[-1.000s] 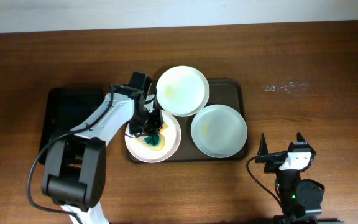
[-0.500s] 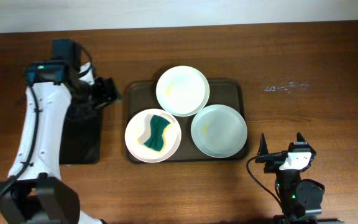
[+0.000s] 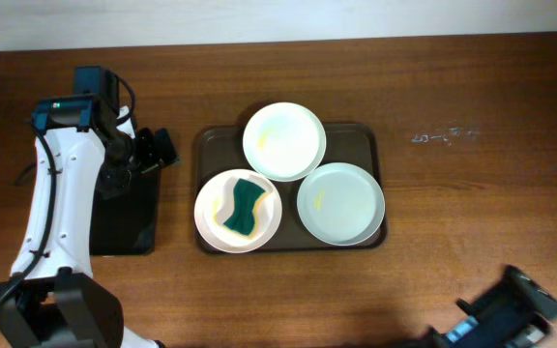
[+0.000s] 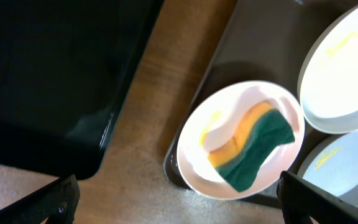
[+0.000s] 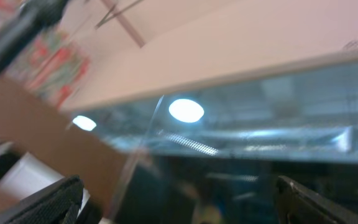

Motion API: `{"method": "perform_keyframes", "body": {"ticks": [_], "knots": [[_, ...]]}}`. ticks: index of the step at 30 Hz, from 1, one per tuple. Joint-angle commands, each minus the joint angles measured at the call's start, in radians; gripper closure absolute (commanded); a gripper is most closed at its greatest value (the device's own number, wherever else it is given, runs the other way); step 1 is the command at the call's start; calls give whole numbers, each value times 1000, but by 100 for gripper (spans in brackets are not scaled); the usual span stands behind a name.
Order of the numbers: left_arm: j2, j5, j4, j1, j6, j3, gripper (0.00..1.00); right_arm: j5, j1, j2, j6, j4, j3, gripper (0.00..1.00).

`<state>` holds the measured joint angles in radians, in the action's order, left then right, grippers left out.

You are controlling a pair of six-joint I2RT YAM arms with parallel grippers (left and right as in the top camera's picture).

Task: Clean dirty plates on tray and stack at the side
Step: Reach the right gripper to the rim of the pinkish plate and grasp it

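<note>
The brown tray [image 3: 356, 137] sits mid-desk with all 3 plates on it, so nothing's stacked yet. The black tray [image 3: 129, 222] toward the left edge is the stacking spot, I'd guess. There's a far white plate [image 3: 284, 141], a grey-green plate [image 3: 340, 203] on the right side, and a front-left white plate [image 3: 209, 208] carrying the sponge [image 3: 244, 208], probably parked there for scrubbing. The left gripper [image 3: 162, 150] hangs released and empty by the black tray's far end. The right gripper [image 5: 179, 202] is at the front right corner, fingers spread, nothing in it.

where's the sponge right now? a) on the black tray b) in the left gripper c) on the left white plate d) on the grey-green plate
C: the green and yellow sponge lies on the white plate at the left end of the brown tray, and nothing is gripping it.
</note>
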<state>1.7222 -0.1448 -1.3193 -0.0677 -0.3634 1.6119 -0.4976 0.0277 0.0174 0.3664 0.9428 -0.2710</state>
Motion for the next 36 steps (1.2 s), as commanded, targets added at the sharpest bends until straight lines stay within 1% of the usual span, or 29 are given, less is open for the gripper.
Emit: {"method": "perform_keyframes", "body": {"ticks": [1, 2, 3, 4, 5, 6, 7, 8, 9, 10, 11, 12, 13, 14, 15, 17, 18, 19, 20, 21, 22, 23, 24, 28, 30, 33, 36], "knots": [[-2, 4, 0, -3, 1, 3, 0, 70, 5, 118, -355, -1017, -600, 2], [-2, 4, -3, -3, 1, 3, 0, 100, 5, 241, -436, -1352, -831, 2], [-2, 4, -4, -3, 0, 3, 0, 109, 5, 394, -441, -1652, -1070, 2], [-2, 4, -4, -3, 0, 3, 0, 14, 5, 583, -407, -1957, -1347, 2], [-2, 4, -7, -3, 0, 3, 0, -188, 5, 721, -399, -2112, -1533, 2], [-2, 4, -6, -3, 0, 3, 0, -402, 5, 804, -363, -2140, -1624, 2], [-2, 4, -6, -3, 0, 3, 0, -560, 5, 874, -358, -2132, -1667, 2], [-2, 4, -8, -3, 0, 3, 0, -604, 5, 936, -309, -2068, -1669, 2], [-2, 4, -14, -3, 0, 3, 0, -436, 5, 999, -159, -2093, -1669, 2], [-2, 4, -18, -3, 0, 3, 0, -232, 5, 1045, -143, -2177, -1669, 2], [-2, 4, -21, -3, 0, 3, 0, 22, 5, 1100, -99, -2300, -1669, 3], [-2, 4, -20, -3, 0, 3, 0, 165, 19, 1170, -84, -2420, -1668, 8], [-2, 3, -13, -3, 0, 3, 0, 209, 51, 1218, -79, -2479, -1667, 12], [-2, 3, -6, -3, 0, 3, 0, 254, 112, 1273, -57, -2523, -1660, 13], [-2, 3, -5, -3, -7, 3, 0, 370, 277, 1356, 55, -2515, -1627, 13], [-2, 3, -6, -3, -7, 3, 0, 536, 489, 1435, 238, -2425, -1555, 12], [-2, 3, -7, -3, -7, 3, 1, 597, 567, 1473, 315, -2379, -1503, 13], [-2, 3, -7, -3, -6, 3, 0, 618, 619, 1506, 396, -2322, -1442, 24], [-2, 3, -7, -3, -6, 3, 1, 610, 658, 1542, 463, -2212, -1347, 26], [-2, 3, -7, -3, -7, 3, 0, 579, 670, 1560, 462, -2130, -1295, 30], [-2, 3, -7, -3, -6, 3, 1, 506, 679, 1593, 462, -1979, -1198, 38], [-2, 3, -7, -2, -6, 3, 0, 463, 679, 1636, 462, -1873, -1122, 49], [-2, 3, -7, -3, -6, 3, 0, 451, 679, 1700, 462, -1815, -1094, 57], [-2, 4, -7, -3, -6, 3, 0, 394, 679, 1873, 457, -1722, -1094, 60], [-2, 4, -6, -3, -6, 3, 0, 382, 679, 1930, 458, -1693, -1094, 70], [-2, 4, -6, -3, -6, 3, 0, 389, 678, 1969, 458, -1695, -1093, 70], [-2, 4, -6, -2, -6, 3, 0, 419, 679, 1970, 459, -1712, -1090, 68]]}}
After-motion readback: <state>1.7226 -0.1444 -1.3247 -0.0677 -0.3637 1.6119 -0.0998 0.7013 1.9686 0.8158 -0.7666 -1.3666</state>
